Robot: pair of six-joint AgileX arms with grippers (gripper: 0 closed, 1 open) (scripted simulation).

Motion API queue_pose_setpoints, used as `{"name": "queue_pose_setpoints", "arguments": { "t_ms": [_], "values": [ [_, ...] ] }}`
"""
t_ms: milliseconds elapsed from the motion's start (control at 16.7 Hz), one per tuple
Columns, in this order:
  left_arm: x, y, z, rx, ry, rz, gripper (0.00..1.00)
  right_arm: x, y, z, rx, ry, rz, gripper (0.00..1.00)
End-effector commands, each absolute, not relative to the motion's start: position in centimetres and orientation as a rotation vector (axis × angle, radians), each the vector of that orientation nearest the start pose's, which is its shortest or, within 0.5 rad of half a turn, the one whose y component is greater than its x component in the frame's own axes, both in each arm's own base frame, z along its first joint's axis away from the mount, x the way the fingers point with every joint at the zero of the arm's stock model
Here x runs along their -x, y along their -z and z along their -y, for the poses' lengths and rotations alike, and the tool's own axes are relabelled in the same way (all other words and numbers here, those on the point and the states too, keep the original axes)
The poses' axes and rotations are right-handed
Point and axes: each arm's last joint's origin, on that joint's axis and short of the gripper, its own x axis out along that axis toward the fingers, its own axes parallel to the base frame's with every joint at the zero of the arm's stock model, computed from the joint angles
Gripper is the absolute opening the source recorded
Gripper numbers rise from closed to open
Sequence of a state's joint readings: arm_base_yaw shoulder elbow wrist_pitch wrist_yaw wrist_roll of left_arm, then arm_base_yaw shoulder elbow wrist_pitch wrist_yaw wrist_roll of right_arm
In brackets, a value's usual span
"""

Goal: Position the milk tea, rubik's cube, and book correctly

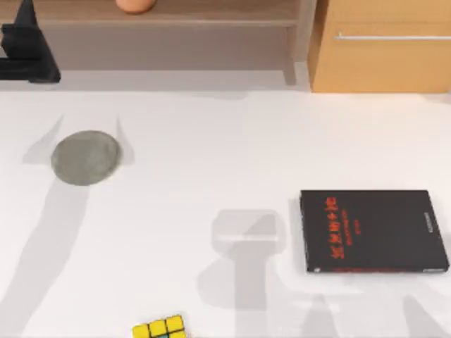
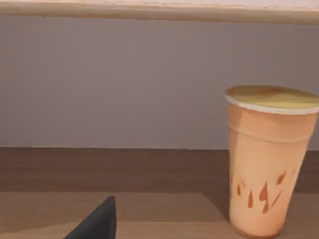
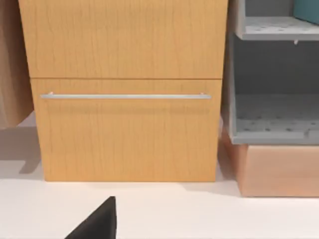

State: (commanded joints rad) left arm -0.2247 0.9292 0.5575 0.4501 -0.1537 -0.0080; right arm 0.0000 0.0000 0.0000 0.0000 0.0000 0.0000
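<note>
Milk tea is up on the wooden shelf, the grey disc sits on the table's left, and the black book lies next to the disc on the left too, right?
Not quite. The black book lies on the table's right side, far from the grey disc, as the top view shows. The milk tea does stand on the wooden shelf.

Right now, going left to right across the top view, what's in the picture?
Left arm at the back left → grey disc → milk tea on the shelf → rubik's cube at the near edge → black book → wooden drawer unit at the back right.
</note>
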Motion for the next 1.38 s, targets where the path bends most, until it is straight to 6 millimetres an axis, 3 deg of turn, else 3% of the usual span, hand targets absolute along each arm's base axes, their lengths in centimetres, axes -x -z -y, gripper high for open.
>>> {"name": "queue_pose_setpoints", "arguments": {
  "t_ms": [120, 300, 540, 780, 1140, 1380],
  "values": [
    [-25.7, -28.2, 6.3, 0.03, 0.067, 0.037, 1.0, -10.6, -16.0, 0.1, 0.0, 0.0, 0.0, 1.0],
    [-31.7, -25.9, 9.5, 0.017, 0.062, -0.004, 1.0, -10.6, -16.0, 0.1, 0.0, 0.0, 0.0, 1.0],
    [-36.7, -22.7, 12.7, 0.01, 0.042, -0.009, 1.0, -10.6, -16.0, 0.1, 0.0, 0.0, 0.0, 1.0],
    [-38.6, -21.1, 14.1, 0.011, 0.026, 0.001, 1.0, -10.6, -16.0, 0.1, 0.0, 0.0, 0.0, 1.0],
    [-38.7, -21.0, 13.9, 0.01, 0.023, -0.003, 1.0, -10.6, -16.0, 0.1, 0.0, 0.0, 0.0, 1.0],
    [-41.0, -21.1, 14.2, 0.011, 0.027, 0.0, 1.0, -10.6, -16.0, 0.1, 0.0, 0.0, 0.0, 1.0]
  ]
}}
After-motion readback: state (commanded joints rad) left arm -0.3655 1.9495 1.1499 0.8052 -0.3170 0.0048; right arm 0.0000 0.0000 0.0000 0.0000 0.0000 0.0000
